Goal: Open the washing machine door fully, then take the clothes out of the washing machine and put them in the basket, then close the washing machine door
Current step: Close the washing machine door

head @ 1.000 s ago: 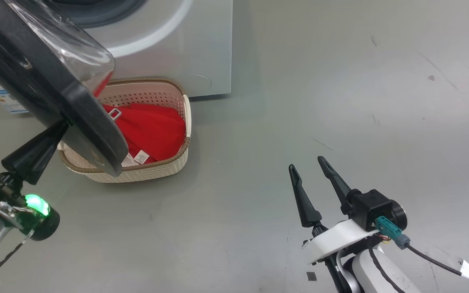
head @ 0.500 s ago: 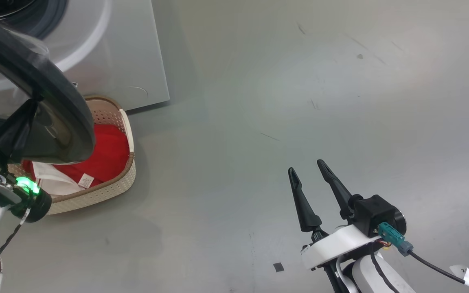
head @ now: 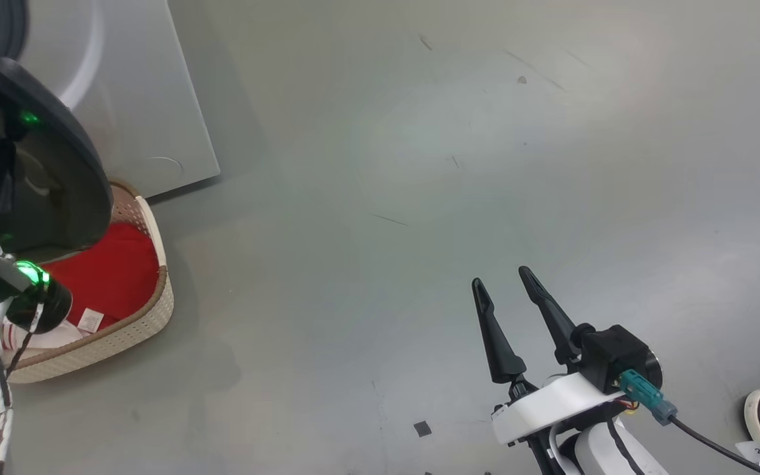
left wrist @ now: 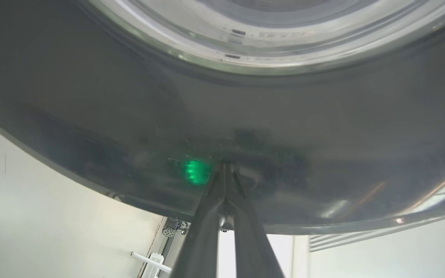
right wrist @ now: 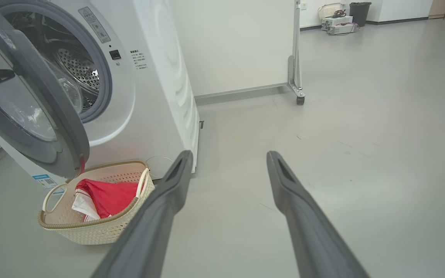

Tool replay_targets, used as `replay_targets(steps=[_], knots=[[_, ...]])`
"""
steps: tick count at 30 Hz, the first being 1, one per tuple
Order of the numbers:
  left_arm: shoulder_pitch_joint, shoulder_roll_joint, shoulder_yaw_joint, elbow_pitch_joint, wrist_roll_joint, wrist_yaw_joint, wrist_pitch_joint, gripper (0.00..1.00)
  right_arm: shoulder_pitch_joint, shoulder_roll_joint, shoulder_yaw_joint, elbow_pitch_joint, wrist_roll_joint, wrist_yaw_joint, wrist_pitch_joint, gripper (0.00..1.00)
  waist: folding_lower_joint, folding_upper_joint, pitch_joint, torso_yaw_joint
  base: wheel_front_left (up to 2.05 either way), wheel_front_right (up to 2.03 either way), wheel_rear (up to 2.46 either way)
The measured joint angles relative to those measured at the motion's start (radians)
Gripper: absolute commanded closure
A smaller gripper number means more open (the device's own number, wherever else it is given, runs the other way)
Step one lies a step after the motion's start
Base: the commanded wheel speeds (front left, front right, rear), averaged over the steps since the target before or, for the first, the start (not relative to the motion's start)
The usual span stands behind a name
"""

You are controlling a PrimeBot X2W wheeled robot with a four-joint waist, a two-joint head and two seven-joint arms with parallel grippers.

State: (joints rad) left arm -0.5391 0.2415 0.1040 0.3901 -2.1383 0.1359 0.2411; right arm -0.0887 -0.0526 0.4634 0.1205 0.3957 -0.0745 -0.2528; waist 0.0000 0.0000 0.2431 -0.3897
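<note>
glossy washing machine door (left wrist: 323,116), perforated plastic basket (right wrist: 91,231)

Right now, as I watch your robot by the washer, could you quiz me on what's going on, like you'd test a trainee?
1. True or false: the clothes lie in the basket.
2. The washing machine door is: A latched shut, B standing open, C taken off.
3. Fill in: the left gripper, tips against that door, is ____.
Key: 1 true; 2 B; 3 shut.
</note>
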Motion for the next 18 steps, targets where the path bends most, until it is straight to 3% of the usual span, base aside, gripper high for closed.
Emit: replay_targets(steps=[8, 18], knots=[[-0.040, -0.004, 0.013, 0.053, 0.044, -0.001, -0.077, 1.00, 0.012, 0.003, -0.032, -0.026, 0.005, -0.016, 0.000, 0.00, 0.0000, 0.0000, 0.015, -0.031, 0.00, 0.00, 0.00], [-0.048, -0.033, -0.065, 0.095, 0.065, -0.019, -0.047, 1.00, 0.021, 0.004, -0.080, -0.055, -0.003, -0.024, 0.000, 0.00, 0.0000, 0.0000, 0.009, 0.004, 0.00, 0.00, 0.00]])
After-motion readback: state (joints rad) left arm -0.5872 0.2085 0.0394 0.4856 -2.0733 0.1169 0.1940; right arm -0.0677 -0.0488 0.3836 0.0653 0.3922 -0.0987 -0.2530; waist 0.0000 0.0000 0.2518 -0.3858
